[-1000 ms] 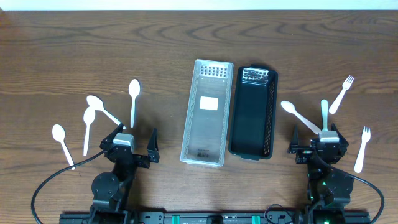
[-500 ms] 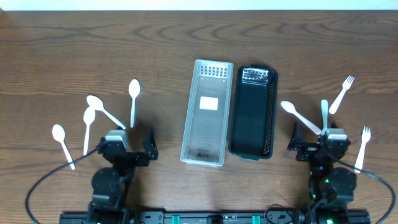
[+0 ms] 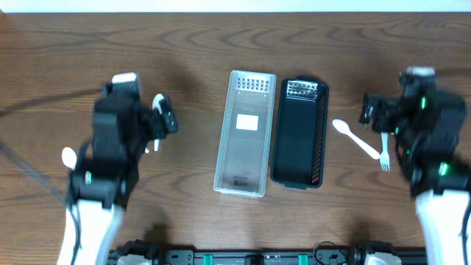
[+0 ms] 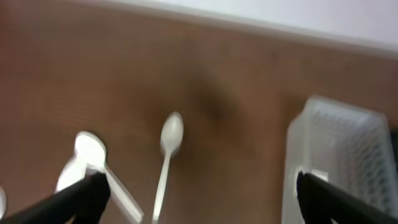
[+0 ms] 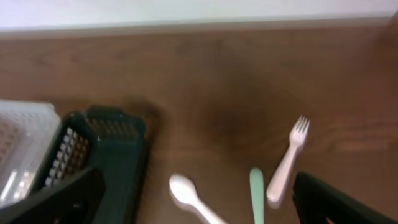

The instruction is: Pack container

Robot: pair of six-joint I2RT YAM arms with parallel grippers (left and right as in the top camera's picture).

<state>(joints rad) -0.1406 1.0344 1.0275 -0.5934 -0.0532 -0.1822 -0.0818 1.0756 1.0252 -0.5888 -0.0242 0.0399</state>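
A clear plastic container [image 3: 246, 132] and a black basket container [image 3: 299, 132] lie side by side mid-table. My left gripper [image 3: 149, 121] is open and empty above the white spoons on the left. The left wrist view shows one spoon [image 4: 169, 140], two crossed spoons [image 4: 87, 158] and the clear container [image 4: 336, 149] behind its right jaw. My right gripper [image 3: 390, 116] is open and empty above the utensils on the right. Its jaws [image 5: 199, 208] frame a white spoon [image 5: 186, 190], a green-handled utensil [image 5: 256, 193] and a white fork [image 5: 287, 162].
In the overhead view a white spoon [image 3: 355, 138] and a fork [image 3: 383, 156] lie right of the black container, and one spoon bowl [image 3: 68, 156] shows at far left. The arms hide the other utensils. The table's far edge runs along the top.
Both arms have risen from low at the table's front edge and swung forward over the utensil groups. Both grippers stay open. The utensils and containers have not moved.
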